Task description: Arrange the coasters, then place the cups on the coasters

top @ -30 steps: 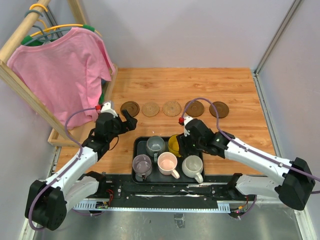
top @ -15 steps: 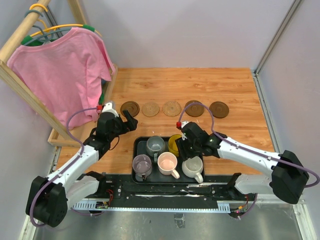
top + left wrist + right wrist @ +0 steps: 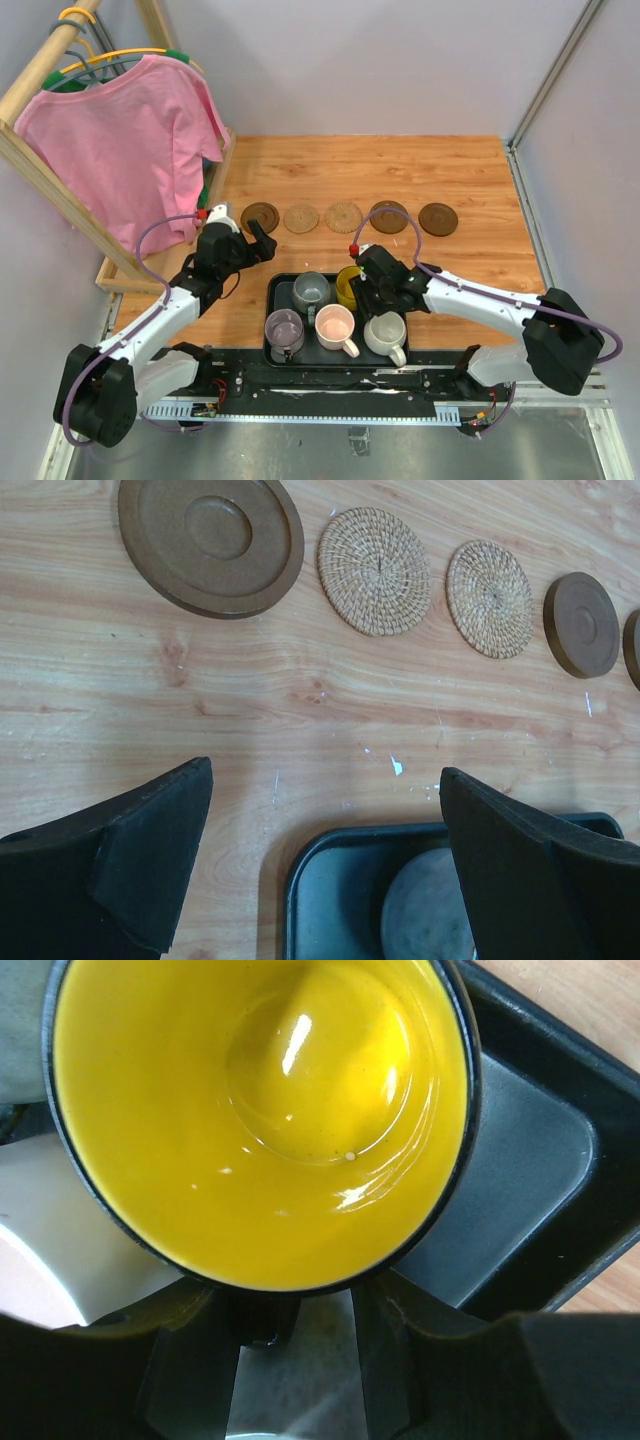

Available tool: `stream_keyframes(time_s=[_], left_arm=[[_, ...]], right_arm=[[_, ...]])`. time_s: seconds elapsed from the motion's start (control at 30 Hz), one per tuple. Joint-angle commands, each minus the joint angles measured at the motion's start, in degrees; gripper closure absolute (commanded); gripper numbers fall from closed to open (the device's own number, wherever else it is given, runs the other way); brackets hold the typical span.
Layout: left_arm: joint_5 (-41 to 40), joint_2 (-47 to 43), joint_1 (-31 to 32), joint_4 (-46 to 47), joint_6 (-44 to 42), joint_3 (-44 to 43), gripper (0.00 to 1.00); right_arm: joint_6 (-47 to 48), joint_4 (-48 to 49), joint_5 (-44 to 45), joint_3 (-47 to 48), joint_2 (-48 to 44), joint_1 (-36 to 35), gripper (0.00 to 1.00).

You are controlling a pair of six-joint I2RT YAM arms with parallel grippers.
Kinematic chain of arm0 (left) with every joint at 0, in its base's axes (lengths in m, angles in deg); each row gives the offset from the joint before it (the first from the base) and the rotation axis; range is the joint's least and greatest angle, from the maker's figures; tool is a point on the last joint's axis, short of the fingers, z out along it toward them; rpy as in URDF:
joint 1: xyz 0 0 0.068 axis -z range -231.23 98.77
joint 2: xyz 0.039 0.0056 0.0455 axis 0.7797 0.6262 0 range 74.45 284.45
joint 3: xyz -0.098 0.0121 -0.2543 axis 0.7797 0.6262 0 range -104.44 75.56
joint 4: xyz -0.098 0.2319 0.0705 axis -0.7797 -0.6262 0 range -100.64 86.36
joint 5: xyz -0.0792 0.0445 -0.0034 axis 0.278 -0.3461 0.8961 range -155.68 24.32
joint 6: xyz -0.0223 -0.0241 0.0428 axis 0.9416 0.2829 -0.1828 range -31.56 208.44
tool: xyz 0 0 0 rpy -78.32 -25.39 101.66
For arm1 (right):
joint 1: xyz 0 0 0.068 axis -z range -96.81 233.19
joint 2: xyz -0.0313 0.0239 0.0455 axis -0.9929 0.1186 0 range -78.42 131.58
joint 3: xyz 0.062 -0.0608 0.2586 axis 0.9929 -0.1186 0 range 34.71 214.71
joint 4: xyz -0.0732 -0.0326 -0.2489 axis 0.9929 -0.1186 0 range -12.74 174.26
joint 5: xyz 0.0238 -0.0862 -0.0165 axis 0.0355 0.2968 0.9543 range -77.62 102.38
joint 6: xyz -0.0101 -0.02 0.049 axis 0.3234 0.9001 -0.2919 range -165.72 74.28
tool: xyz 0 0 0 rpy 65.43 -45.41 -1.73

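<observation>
At 10 o'clock, pink shirt [image 3: 120, 140] drapes wooden rack [image 3: 40, 170]. Beside it, left gripper [image 3: 325, 780] spread wide over bare planks [image 3: 450, 170]. At 12, coasters [image 3: 343, 216] in a row: smooth brown, woven tan. Glossy yellow cup [image 3: 260, 1110] in black tray [image 3: 272, 320], crowded by neighbouring cups [image 3: 385, 330]; right gripper [image 3: 290, 1310] straddles its handle [image 3: 265, 1322], pinch uncertain.

Top external view: fixed high above and behind the arm bases, looking down and forward over the whole wooden table [image 3: 460, 190], far enough to take in both arms.

Left wrist view: looking down past the left gripper [image 3: 325, 780] from fairly near the tabletop, row of coasters [image 3: 375, 570] ahead of the fingertips, corner of the black tray [image 3: 320, 900] between and below them.

Right wrist view: pressed very close, nearly filled by the yellow cup [image 3: 260, 1110] directly ahead of the right gripper [image 3: 290, 1330]. Pale shape [image 3: 40, 1230] at the left edge, possibly a neighbouring cup.

Shared with the top view: coasters and tray corner on the left, yellow cup and tray on the right.
</observation>
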Motion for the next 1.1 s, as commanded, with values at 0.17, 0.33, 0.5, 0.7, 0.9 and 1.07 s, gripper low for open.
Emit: stream_keyframes(time_s=[0.17,0.33,0.5,0.7,0.9,1.07], left_arm=[[0.44,1.05,-0.29,2.20,-0.44,-1.98,0.00],[0.38,0.95,-0.33,2.20,-0.35,-1.72,0.00],[0.39,0.91,-0.28,2.20,-0.26,-1.63,0.00],[0.49,1.12,-0.33,2.29,-0.40,-1.76,0.00],[0.49,1.13,-0.30,2.20,-0.27,-1.72,0.00],[0.45,0.88,-0.29,1.94,-0.17,-1.38,0.00]], right_arm=[[-0.94,1.20,2.75,-0.45,1.93,-0.72,0.57],[-0.90,1.47,3.12,-0.51,0.77,-0.72,0.57],[-1.00,2.29,4.73,-1.12,-0.33,-0.72,0.58],[-1.27,3.35,4.74,-1.39,-0.21,-0.72,0.62],[-1.27,4.42,4.64,-1.44,0.18,-0.72,0.69],[-1.03,4.05,4.77,-1.32,0.56,-0.72,0.96]])
